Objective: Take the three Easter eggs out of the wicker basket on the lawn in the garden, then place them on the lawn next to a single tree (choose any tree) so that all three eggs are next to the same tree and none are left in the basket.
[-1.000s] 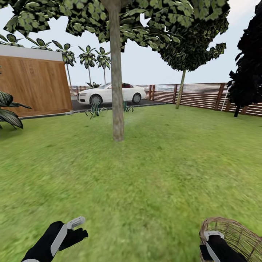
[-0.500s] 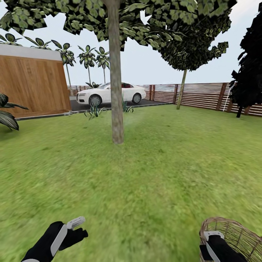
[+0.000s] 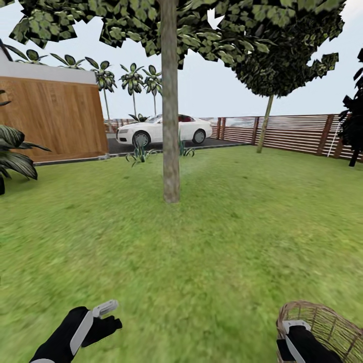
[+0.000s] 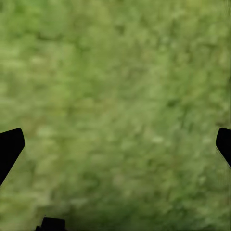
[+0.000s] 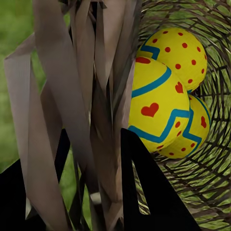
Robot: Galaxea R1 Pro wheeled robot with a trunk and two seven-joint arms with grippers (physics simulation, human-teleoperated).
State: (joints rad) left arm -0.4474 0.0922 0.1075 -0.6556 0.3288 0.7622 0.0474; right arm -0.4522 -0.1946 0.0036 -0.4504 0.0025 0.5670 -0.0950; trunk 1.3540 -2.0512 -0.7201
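The lawn [image 3: 217,242] spreads wide; the tree [image 3: 171,126] stands upright, trunk vertical, far ahead. At near right the wicker basket [image 3: 330,325] opens upward, its rim pinched by the right gripper [image 5: 91,159], three Easter eggs [image 5: 159,103] inside. The left gripper [image 4: 115,144] hovers spread apart over grass.

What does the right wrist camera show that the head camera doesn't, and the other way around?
Right wrist view: three Easter eggs lying together inside the wicker basket, with the gripper's fingers clamped on its rim. Head view: the thick-trunked tree straight ahead, a white car, the wooden fence and the left gripper open and empty. Both show the basket, held by the right gripper, and the lawn.
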